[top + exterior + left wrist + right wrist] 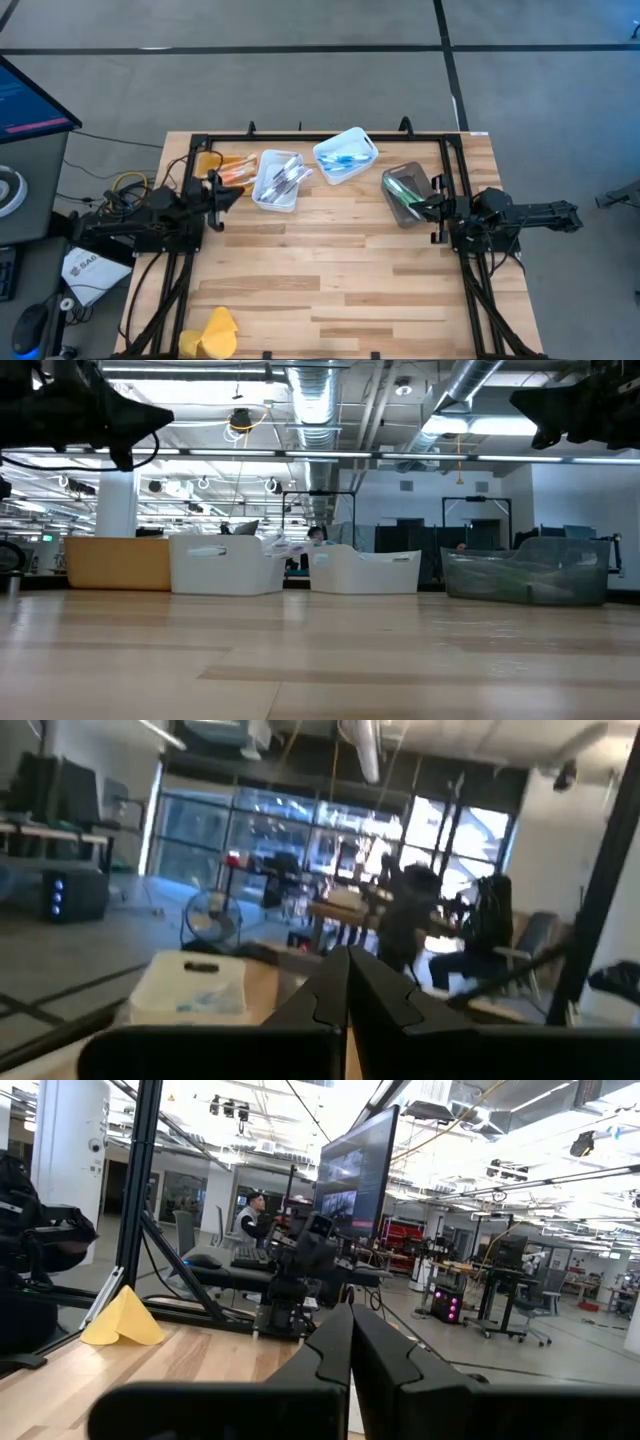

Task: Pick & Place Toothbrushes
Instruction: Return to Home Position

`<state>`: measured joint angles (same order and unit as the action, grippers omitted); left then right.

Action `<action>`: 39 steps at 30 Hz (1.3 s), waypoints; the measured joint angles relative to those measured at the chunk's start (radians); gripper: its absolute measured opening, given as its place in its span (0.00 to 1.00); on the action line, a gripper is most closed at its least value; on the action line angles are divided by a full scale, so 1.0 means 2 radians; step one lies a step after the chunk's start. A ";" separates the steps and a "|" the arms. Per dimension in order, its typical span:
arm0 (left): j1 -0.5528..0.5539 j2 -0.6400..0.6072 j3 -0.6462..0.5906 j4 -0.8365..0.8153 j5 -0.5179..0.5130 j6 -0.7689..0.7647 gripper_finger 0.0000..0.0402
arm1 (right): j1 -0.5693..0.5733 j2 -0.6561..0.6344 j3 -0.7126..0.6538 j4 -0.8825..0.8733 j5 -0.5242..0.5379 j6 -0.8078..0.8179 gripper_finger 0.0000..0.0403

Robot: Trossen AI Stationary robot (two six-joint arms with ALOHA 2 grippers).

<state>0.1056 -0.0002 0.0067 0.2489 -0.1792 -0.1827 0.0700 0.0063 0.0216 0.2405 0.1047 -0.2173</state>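
Wooden desk (330, 280), toothbrushes (283, 180) in far bins (270, 206); left gripper (232, 193) and right gripper (425, 208) at side edges, fingers (385, 1000) pressed together, empty.

Four bins are set in a row along the far edge of the bench (330, 270): the leftmost bin (207, 162), second bin (258, 200), third bin (362, 135) and rightmost bin (410, 170). Toothbrushes (285, 180) are held in each. A cloth lump (212, 335) is placed at the near left corner, well apart.
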 joint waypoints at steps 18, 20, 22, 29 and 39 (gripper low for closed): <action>-0.032 0.000 0.000 -0.103 0.015 0.036 0.00 | 0.000 0.000 0.000 0.000 0.000 0.000 0.00; -0.035 0.000 0.000 -0.105 0.020 0.036 0.00 | 0.000 0.000 0.000 0.000 0.000 0.000 0.00; -0.038 0.000 0.000 -0.106 0.026 0.037 0.00 | 0.000 0.000 0.000 0.000 0.000 0.000 0.00; -0.040 0.000 0.000 -0.107 0.032 0.053 0.00 | 0.000 0.000 0.000 0.000 0.000 0.000 0.00; -0.040 0.000 0.000 -0.103 0.029 0.063 0.00 | 0.000 0.000 0.000 0.000 0.000 0.000 0.00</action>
<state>0.0261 -0.0002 0.0063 0.0431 -0.1211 -0.0568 0.0697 0.0063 0.0216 0.2405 0.1046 -0.2173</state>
